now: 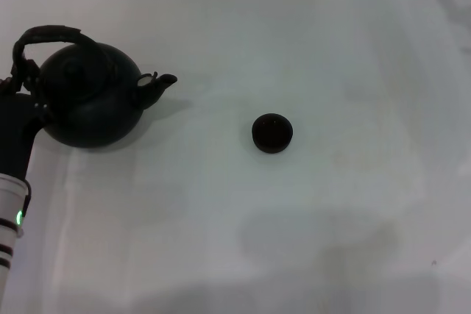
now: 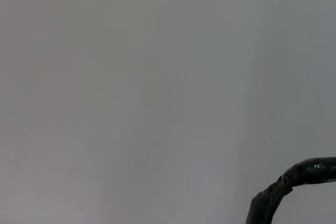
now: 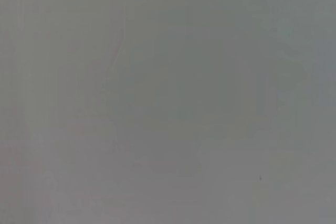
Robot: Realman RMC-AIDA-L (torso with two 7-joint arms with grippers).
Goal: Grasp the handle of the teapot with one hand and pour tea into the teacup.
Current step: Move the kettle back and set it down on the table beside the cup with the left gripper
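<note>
Teapot (image 1: 92, 104) round, dark, rough arched handle (image 1: 45, 34), left claw (image 1: 18, 90) beside, small round teacup (image 1: 272, 133) apart

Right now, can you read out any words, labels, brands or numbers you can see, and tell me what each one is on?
None readable.
Round dark green-black teapot: no lettering visible.
Tiny round black teacup: no lettering visible.
Left arm: only a small green light, no text.
White table: unmarked.

One teapot (image 1: 92, 104) with one arched handle (image 1: 45, 34), one spout (image 1: 158, 84) and one lid. One teacup (image 1: 272, 132). One arm (image 1: 15, 174) in sight, on one white table (image 1: 331, 240).
</note>
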